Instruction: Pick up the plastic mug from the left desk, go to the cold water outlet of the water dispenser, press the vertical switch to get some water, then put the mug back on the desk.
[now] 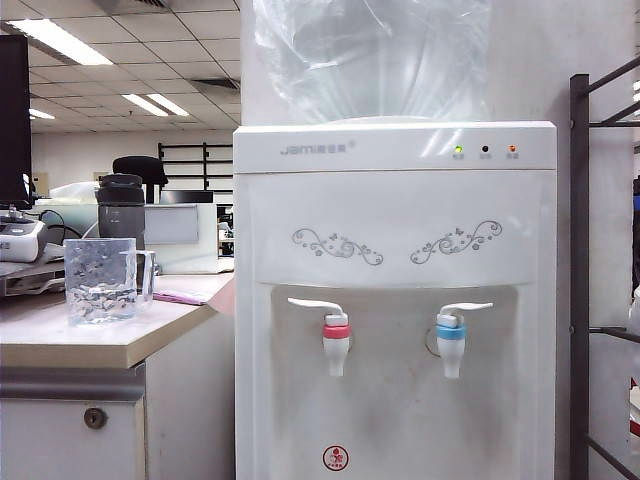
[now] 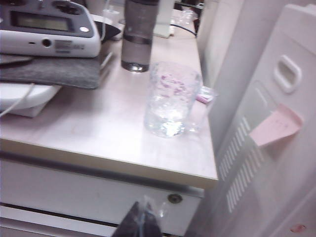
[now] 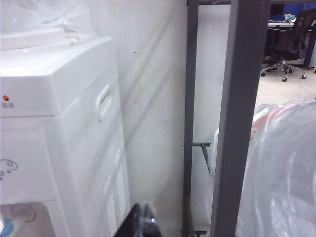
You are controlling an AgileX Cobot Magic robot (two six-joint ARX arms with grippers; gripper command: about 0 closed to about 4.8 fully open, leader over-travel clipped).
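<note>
The plastic mug (image 1: 100, 280) stands upright on the left desk (image 1: 90, 345) near its front corner, with its handle toward the water dispenser (image 1: 395, 200). In the left wrist view the mug (image 2: 170, 101) sits beyond the desk edge (image 2: 108, 158). My left gripper (image 2: 140, 219) hangs shut and empty in front of the cabinet, higher than the desk top. The cold water outlet (image 1: 451, 345), with its blue ring, carries the vertical switch (image 1: 465, 308). My right gripper (image 3: 140, 222) is shut and empty beside the dispenser (image 3: 64, 123). Neither gripper shows in the exterior view.
A dark grey bottle (image 1: 121, 210) stands behind the mug, with a grey device (image 2: 47, 27) and cables further back. The red-ringed tap (image 1: 336, 340) is left of the blue one. A metal rack (image 3: 242, 118) and a plastic-wrapped bundle (image 3: 281, 173) stand right of the dispenser.
</note>
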